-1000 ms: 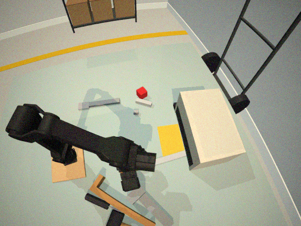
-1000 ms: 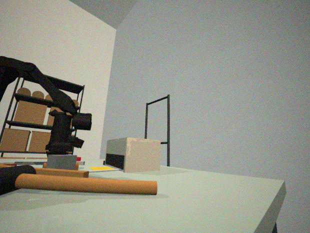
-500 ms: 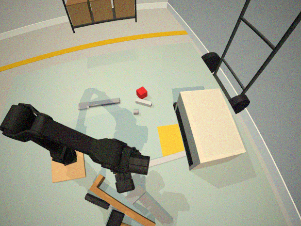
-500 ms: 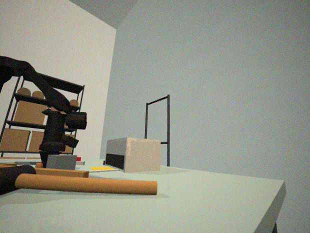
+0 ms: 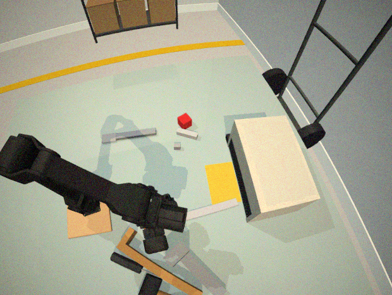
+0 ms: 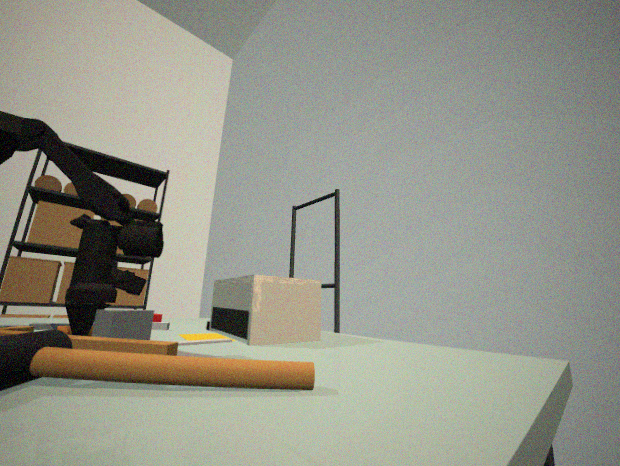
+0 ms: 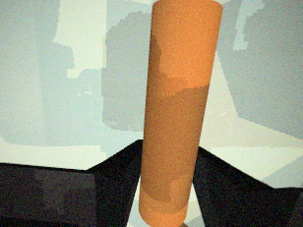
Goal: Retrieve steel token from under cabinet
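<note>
My gripper (image 6: 81, 328) (image 7: 165, 147) is shut on an orange cylinder (image 7: 182, 73), low over the table left of the cabinet; the arm hides the fingers in the top view. The cream cabinet (image 5: 275, 161) (image 6: 285, 310) stands at the right, with a dark low opening (image 5: 239, 177) (image 6: 229, 322) along its front. The yellow marked area (image 5: 221, 180) (image 6: 202, 336) lies directly before it. A pale flat bar (image 5: 212, 209) lies along the near edge of that area, its end close to the cabinet. I cannot make out the steel token in any view.
An orange L-shaped bar (image 5: 158, 261) and black grips (image 5: 126, 262) lie near the arm, beside a grey piece (image 5: 202, 269) (image 6: 122, 324). A tan board (image 5: 88, 223) is left. Farther back are a red cube (image 5: 184, 120), white block (image 5: 187, 133), small cube (image 5: 177, 145) and grey bar (image 5: 136, 133).
</note>
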